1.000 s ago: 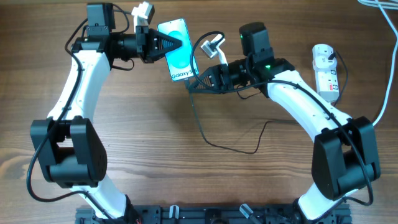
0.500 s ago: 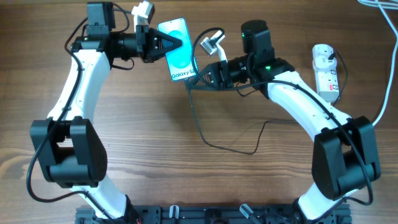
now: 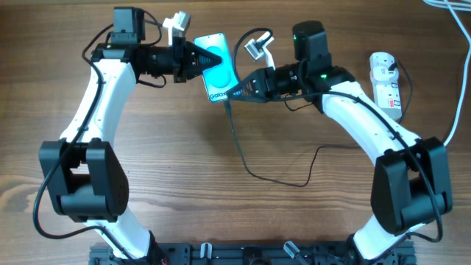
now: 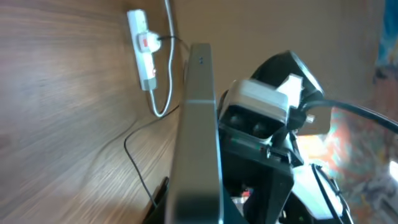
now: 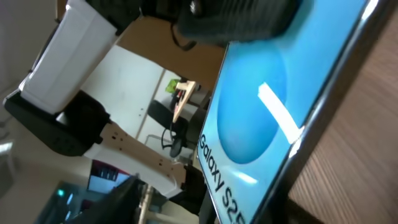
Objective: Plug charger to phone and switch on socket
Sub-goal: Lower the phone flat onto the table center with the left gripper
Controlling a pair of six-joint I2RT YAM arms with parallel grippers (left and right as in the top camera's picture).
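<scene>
My left gripper (image 3: 204, 60) is shut on the phone (image 3: 219, 68) and holds it tilted above the table, turquoise screen up. The left wrist view shows the phone (image 4: 199, 124) edge-on. My right gripper (image 3: 237, 91) sits at the phone's lower edge with its jaws spread. One dark finger (image 5: 118, 199) stands at the lower right corner of the screen (image 5: 267, 124). The charger cable (image 3: 239, 151) runs from that lower edge down across the table; its connector tip is hidden. The white socket (image 3: 385, 85) lies at the far right, away from both grippers.
A thick white power lead (image 3: 458, 29) curves past the socket at the right edge. In the left wrist view the socket (image 4: 142, 46) and its white lead (image 4: 166, 81) lie beyond the phone. Both arm bases stand at the near table edge.
The left arm has carried the phone slightly right and down and tilted it more. The right gripper has moved up and right, and its jaws have spread from shut to open.
</scene>
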